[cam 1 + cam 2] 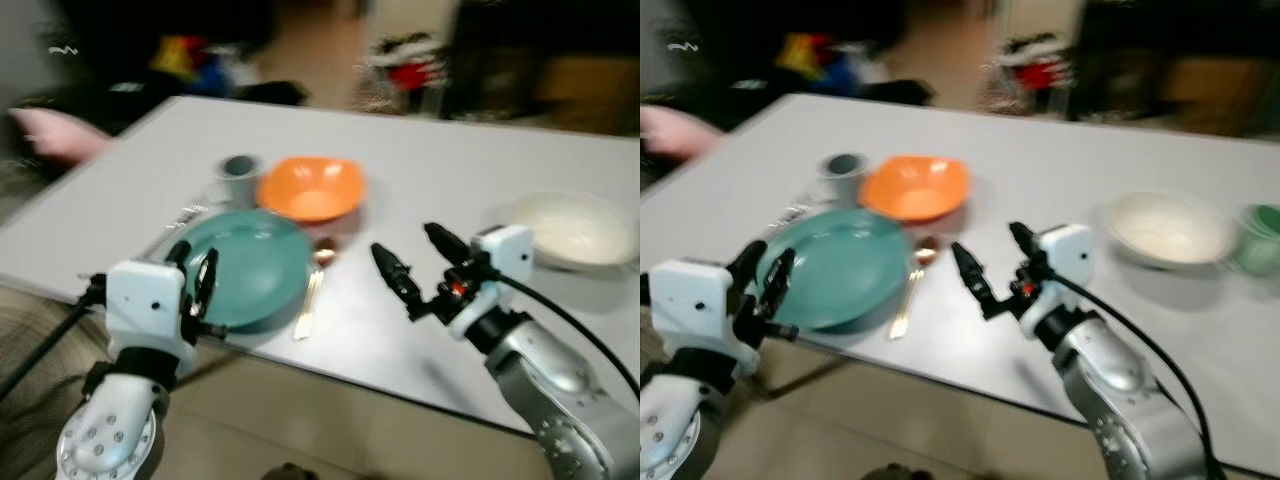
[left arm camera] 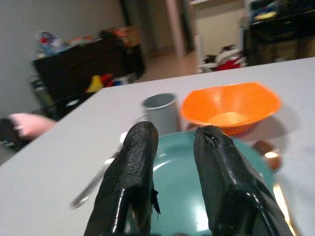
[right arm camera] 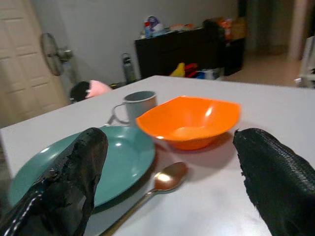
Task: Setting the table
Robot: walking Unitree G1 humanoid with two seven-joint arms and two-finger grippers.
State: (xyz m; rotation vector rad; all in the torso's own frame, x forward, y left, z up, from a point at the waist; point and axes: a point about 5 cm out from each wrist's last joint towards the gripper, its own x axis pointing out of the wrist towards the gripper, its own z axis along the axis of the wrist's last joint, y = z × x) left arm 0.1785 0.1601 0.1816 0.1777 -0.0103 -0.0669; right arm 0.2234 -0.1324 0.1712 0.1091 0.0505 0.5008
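Note:
A teal plate (image 1: pixel 250 262) lies near the front edge of the grey table (image 1: pixel 420 170). Behind it stand an orange bowl (image 1: pixel 312 187) and a grey mug (image 1: pixel 240 175). A gold spoon (image 1: pixel 311 296) lies along the plate's right side, and a fork (image 1: pixel 180 220) lies at its left. My left gripper (image 1: pixel 194 264) hovers over the plate's near left rim, its fingers a little apart with nothing between them. My right gripper (image 1: pixel 404 240) is wide open above the table, right of the spoon, and holds nothing. The right wrist view faces the spoon (image 3: pixel 157 184) and bowl (image 3: pixel 189 118).
A white bowl (image 1: pixel 572 232) sits at the table's right, with a green cup (image 1: pixel 1262 235) beyond it. A blurred pink shape (image 1: pixel 55 135) is off the table's far left corner. Dark furniture and clutter line the back of the room.

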